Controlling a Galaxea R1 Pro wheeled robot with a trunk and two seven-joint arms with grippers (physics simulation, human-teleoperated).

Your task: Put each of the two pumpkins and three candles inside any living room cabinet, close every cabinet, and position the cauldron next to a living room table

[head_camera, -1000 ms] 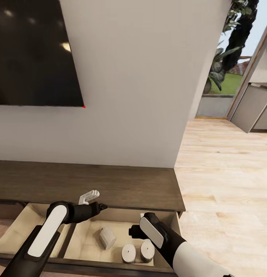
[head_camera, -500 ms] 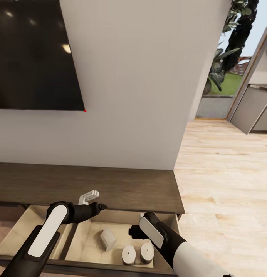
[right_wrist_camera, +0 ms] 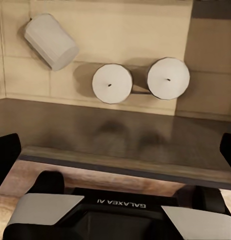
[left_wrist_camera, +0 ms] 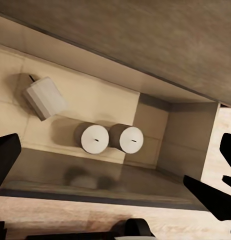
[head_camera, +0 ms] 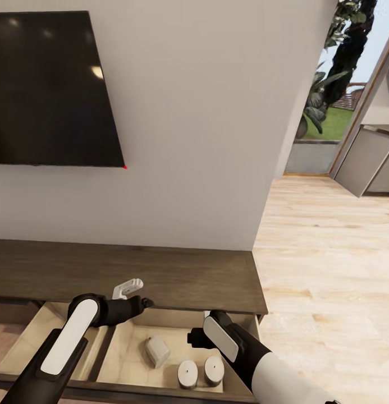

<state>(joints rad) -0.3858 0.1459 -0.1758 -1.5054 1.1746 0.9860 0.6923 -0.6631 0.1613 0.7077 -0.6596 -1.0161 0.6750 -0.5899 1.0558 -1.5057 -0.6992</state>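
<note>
The dark-brown cabinet (head_camera: 177, 275) stands against the wall with a pale-lined drawer (head_camera: 126, 347) pulled open. Three off-white candles are in it. One candle (head_camera: 156, 352) (left_wrist_camera: 44, 97) (right_wrist_camera: 50, 41) lies on its side. Two candles (head_camera: 187, 373) (head_camera: 214, 370) stand upright side by side near the drawer's right wall, also in the wrist views (left_wrist_camera: 93, 138) (right_wrist_camera: 112, 83). My left gripper (head_camera: 128, 288) (left_wrist_camera: 113, 180) hovers open above the drawer's back edge. My right gripper (right_wrist_camera: 115, 155) hangs open over the drawer's front, holding nothing. The pumpkins, cauldron and table are out of view.
A second open drawer (head_camera: 40, 331) lies to the left. A black TV (head_camera: 48, 90) hangs on the white wall above the cabinet. Light wooden floor (head_camera: 329, 269) stretches right toward a glass door, plants and grey kitchen units (head_camera: 374, 163).
The whole picture has slid slightly downward, so the camera moved. Arms, candles and drawers keep their places relative to one another.
</note>
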